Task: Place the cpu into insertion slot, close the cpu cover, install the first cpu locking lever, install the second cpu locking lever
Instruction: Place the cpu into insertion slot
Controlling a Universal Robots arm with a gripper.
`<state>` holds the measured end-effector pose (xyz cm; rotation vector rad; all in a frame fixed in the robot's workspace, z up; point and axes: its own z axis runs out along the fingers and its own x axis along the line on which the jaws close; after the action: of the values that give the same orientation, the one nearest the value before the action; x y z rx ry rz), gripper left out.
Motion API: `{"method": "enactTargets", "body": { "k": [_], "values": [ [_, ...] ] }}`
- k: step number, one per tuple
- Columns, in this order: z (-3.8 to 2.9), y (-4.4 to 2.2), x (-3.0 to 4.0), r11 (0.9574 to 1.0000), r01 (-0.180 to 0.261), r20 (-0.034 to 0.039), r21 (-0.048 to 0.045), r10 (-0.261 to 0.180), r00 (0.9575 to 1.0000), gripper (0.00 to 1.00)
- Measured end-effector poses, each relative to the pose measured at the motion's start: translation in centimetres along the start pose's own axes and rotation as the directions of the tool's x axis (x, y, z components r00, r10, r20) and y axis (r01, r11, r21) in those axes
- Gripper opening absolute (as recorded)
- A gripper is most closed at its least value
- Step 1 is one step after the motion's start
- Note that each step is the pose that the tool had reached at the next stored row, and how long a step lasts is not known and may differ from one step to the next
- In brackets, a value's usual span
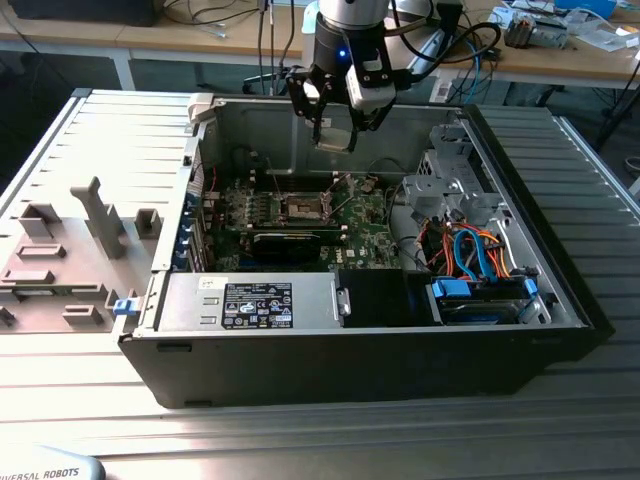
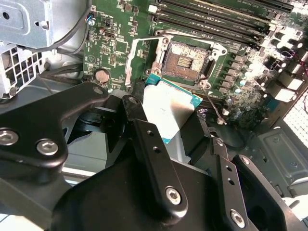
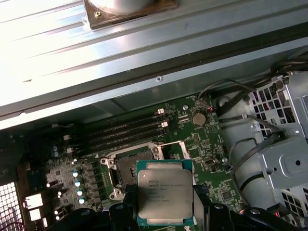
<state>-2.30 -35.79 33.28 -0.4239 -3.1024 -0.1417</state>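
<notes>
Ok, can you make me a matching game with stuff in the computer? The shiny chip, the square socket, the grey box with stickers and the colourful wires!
Things:
1. cpu
2. socket
3. power supply box
4. cables

Places and states:
A. empty, on the green board
B. blue and orange, at the exterior view's right
C. held in the gripper, above the board
D. grey with labels, along the case's near edge in the exterior view

Pairs: 1-C, 2-A, 3-D, 4-B
</notes>
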Motion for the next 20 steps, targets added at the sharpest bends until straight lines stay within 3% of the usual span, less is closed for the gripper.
{"method": "enactTargets", "body": {
  "k": [20],
  "values": [
    [0.01, 0.00, 0.00, 0.9984, -0.056, 0.0050, -0.0012, 0.056, 0.9984, 0.54]
  ]
}}
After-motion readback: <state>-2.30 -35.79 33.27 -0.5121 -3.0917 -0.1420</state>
